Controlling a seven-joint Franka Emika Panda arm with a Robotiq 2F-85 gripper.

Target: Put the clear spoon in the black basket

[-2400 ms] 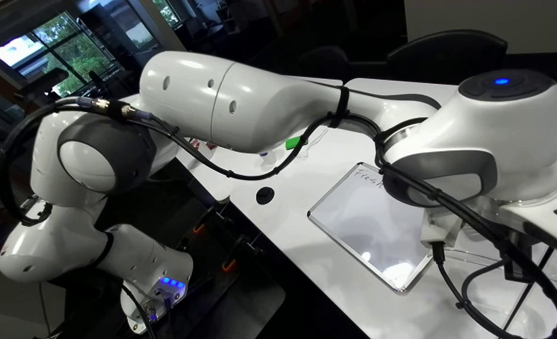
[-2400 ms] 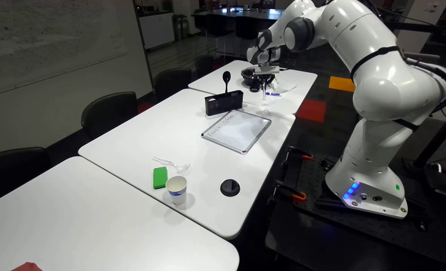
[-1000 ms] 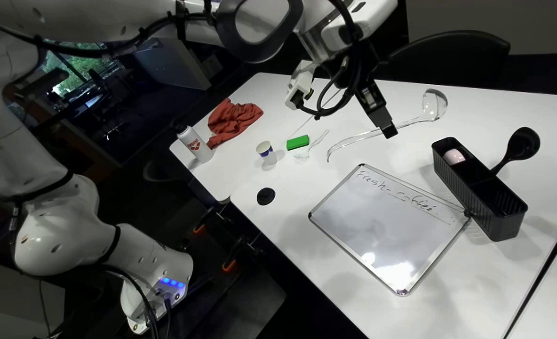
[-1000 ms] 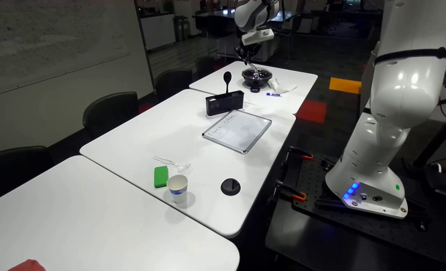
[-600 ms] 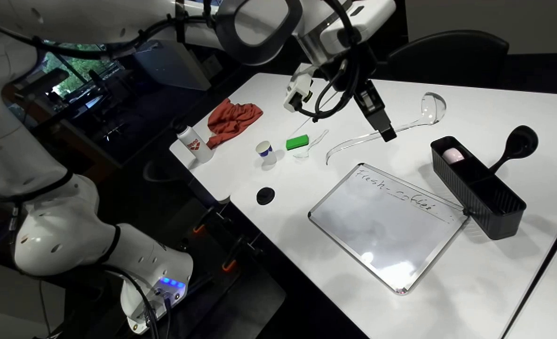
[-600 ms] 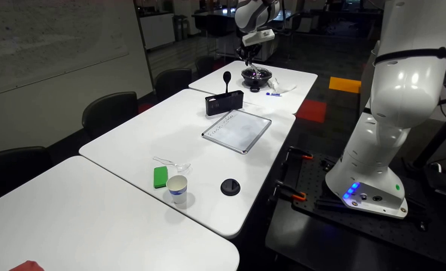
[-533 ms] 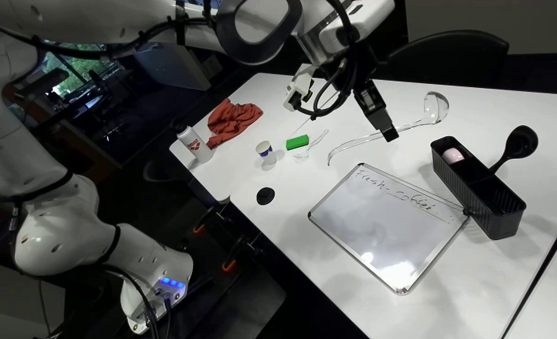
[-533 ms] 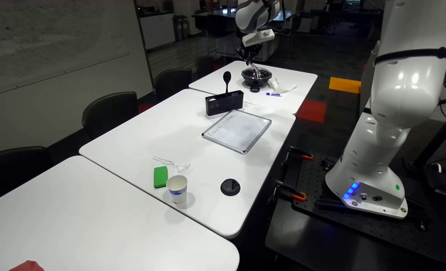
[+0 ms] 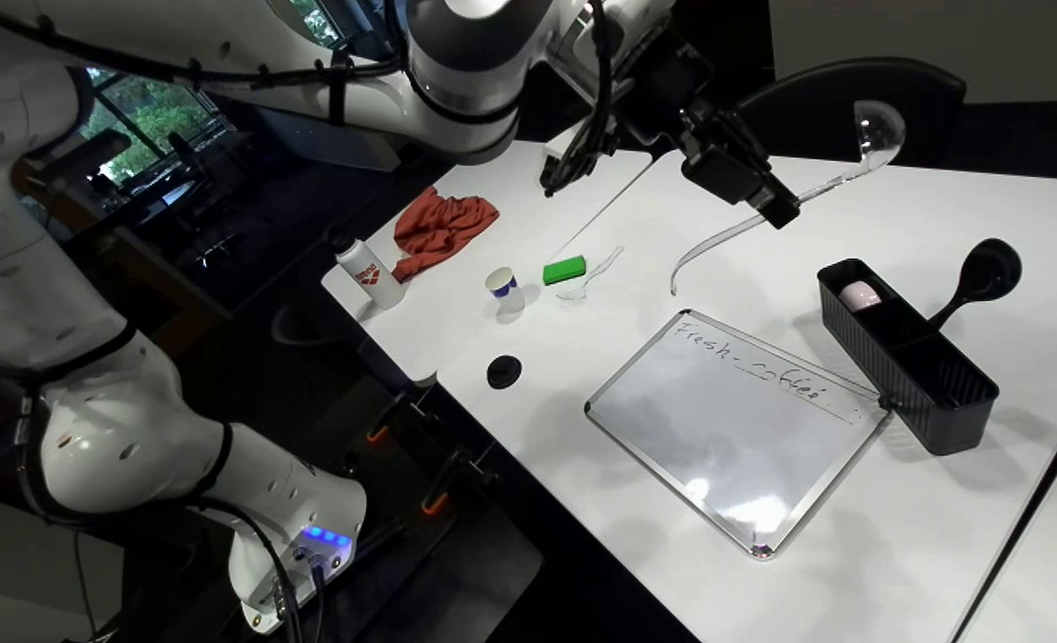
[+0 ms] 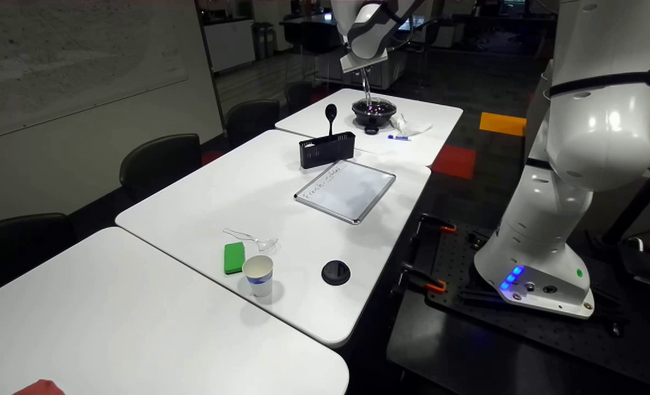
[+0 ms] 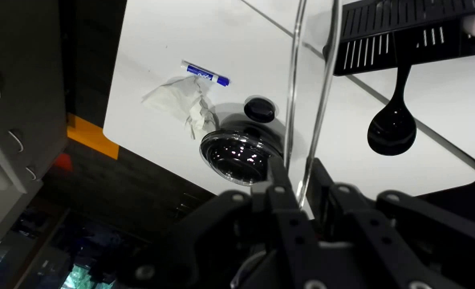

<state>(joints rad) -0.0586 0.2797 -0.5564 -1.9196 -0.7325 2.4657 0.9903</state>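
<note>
The clear spoon [image 9: 828,186] is a long transparent ladle with a round bowl. My gripper [image 9: 780,209] is shut on its handle and holds it in the air, with the bowl raised to one side. In the wrist view the handle [image 11: 329,64] runs up between the fingertips [image 11: 297,166]. In an exterior view its handle [image 10: 366,85] hangs below the wrist, and the gripper is hidden. The black basket [image 9: 894,375] stands on the table, apart from the spoon. It also shows in an exterior view [image 10: 328,152] and the wrist view [image 11: 376,20]. It holds a black ladle [image 9: 988,272] and a pinkish object [image 9: 861,296].
A whiteboard [image 9: 734,438] lies against the basket's side. A smaller clear spoon [image 9: 595,272], a green block [image 9: 564,270], a paper cup [image 9: 502,282] and a black lid [image 9: 503,371] lie farther along. A black lidded bowl [image 11: 241,156] and a blue marker [image 11: 207,75] are beyond the basket.
Over the earlier frames the arm swung across from beyond the whiteboard with the spoon held. Since half a second ago the wrist has turned, and the spoon has risen and shifted toward the basket's side.
</note>
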